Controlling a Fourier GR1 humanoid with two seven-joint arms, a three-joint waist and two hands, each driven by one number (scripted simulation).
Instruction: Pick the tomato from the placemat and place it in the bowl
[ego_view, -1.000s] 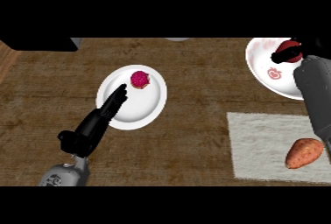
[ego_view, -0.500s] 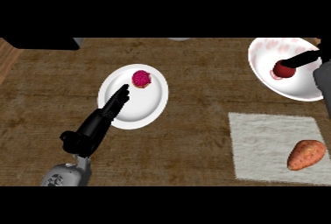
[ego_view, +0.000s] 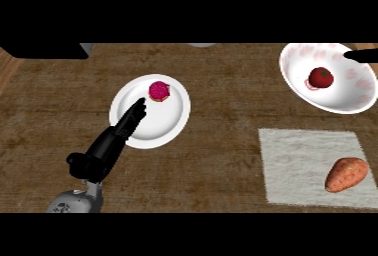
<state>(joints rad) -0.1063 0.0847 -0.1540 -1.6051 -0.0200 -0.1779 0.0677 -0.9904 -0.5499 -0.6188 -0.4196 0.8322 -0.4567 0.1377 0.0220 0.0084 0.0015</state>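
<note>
The red tomato (ego_view: 320, 77) lies inside the white bowl (ego_view: 347, 100) with pink marks, at the upper right of the counter. Only a black tip of my right hand (ego_view: 363, 55) shows at the right edge, above the bowl's far rim; it is apart from the tomato, stretched straight and holding nothing. The pale grey placemat (ego_view: 295, 165) lies at the lower right, below the bowl. My left hand (ego_view: 111, 145) rests open at the lower left, with its fingers (ego_view: 135, 112) pointing up over a white plate.
An orange sweet potato (ego_view: 346, 174) lies on the placemat's right side. A white plate (ego_view: 166, 120) left of centre carries a magenta fruit (ego_view: 159, 91) near its top. A dark block (ego_view: 44, 50) sits at the top left on the brown counter.
My right hand let go of the tomato, which now lies in the bowl, and has drawn back up and to the right, almost out of view. The left hand has not moved.
</note>
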